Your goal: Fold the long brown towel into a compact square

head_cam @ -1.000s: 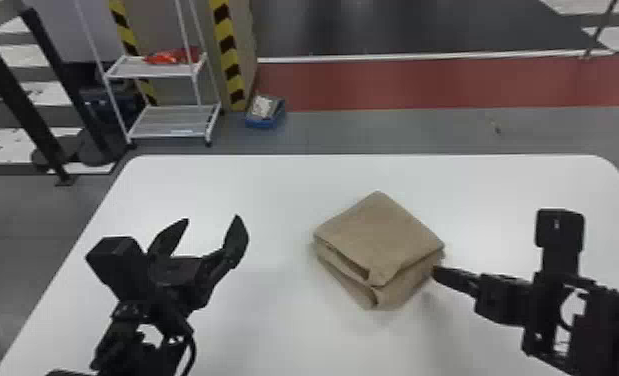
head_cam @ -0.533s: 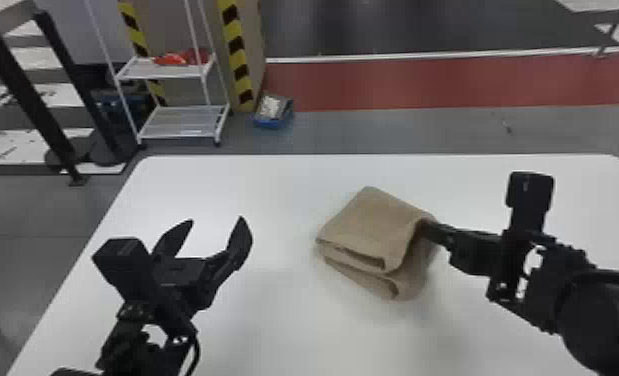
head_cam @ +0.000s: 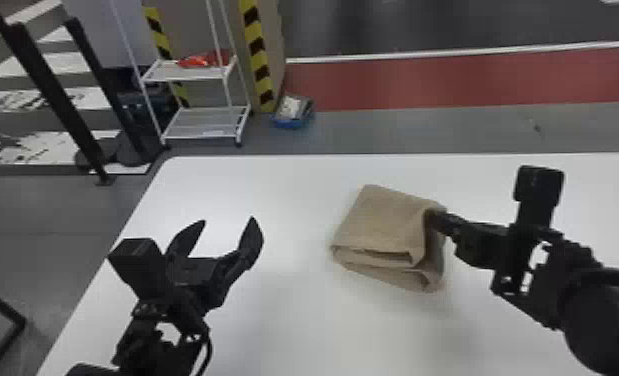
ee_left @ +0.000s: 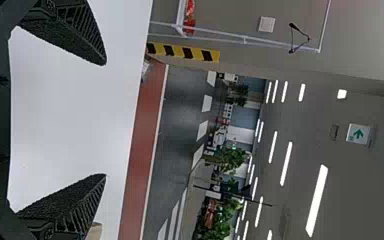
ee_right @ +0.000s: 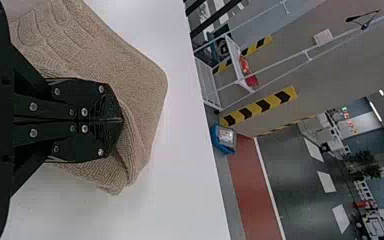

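The brown towel [head_cam: 383, 225] lies on the white table [head_cam: 293, 320] as a small layered bundle, its right side rumpled and creased. Against that side presses my right gripper [head_cam: 432, 218], the cloth bending around its tips. In the right wrist view, the right gripper [ee_right: 122, 120] has both fingers together, with towel [ee_right: 140, 85] around and beyond the tips. Well to the left of the bundle, my left gripper [head_cam: 228, 221] stands open above the table. Bare tabletop lies behind the left gripper [ee_left: 104, 120] in the left wrist view, and a corner of towel [ee_left: 94, 231] peeks out beside one finger.
Beyond the table's far edge [head_cam: 323, 156] stand a white wire shelf [head_cam: 203, 122] and a blue box [head_cam: 293, 112] on the floor. Black posts [head_cam: 53, 90] rise past the table's left side.
My right gripper has moved from the towel's lower right corner farther away from me, onto its right side. The towel's right part has bent and bunched. The left arm has kept its pose.
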Robot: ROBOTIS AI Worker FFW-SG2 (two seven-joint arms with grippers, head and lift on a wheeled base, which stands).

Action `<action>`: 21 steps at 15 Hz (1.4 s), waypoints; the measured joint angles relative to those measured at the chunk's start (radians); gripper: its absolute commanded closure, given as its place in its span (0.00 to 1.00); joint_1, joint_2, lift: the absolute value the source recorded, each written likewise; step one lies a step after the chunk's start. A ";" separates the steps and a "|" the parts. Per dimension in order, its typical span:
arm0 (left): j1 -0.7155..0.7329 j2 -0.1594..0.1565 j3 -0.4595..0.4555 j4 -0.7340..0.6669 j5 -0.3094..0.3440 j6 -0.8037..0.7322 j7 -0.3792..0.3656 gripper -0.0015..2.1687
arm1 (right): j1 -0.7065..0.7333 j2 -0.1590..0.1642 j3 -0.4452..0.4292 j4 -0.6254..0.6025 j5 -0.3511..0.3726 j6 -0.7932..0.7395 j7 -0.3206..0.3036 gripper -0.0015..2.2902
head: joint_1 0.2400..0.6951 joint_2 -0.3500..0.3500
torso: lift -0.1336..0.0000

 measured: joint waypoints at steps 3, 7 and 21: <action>0.000 0.001 0.003 -0.001 0.009 -0.003 0.000 0.04 | 0.090 -0.001 -0.090 -0.116 -0.021 0.055 0.000 0.95 | 1.00 0.67 | 0.08; -0.006 -0.008 -0.007 0.003 0.008 -0.002 -0.001 0.04 | 0.096 -0.006 -0.159 -0.134 -0.043 0.095 -0.001 0.95 | 1.00 0.61 | 0.08; -0.003 0.007 0.008 0.010 0.020 -0.032 0.000 0.04 | -0.147 0.004 0.050 0.243 0.020 -0.132 -0.026 0.95 | 1.00 0.73 | 0.08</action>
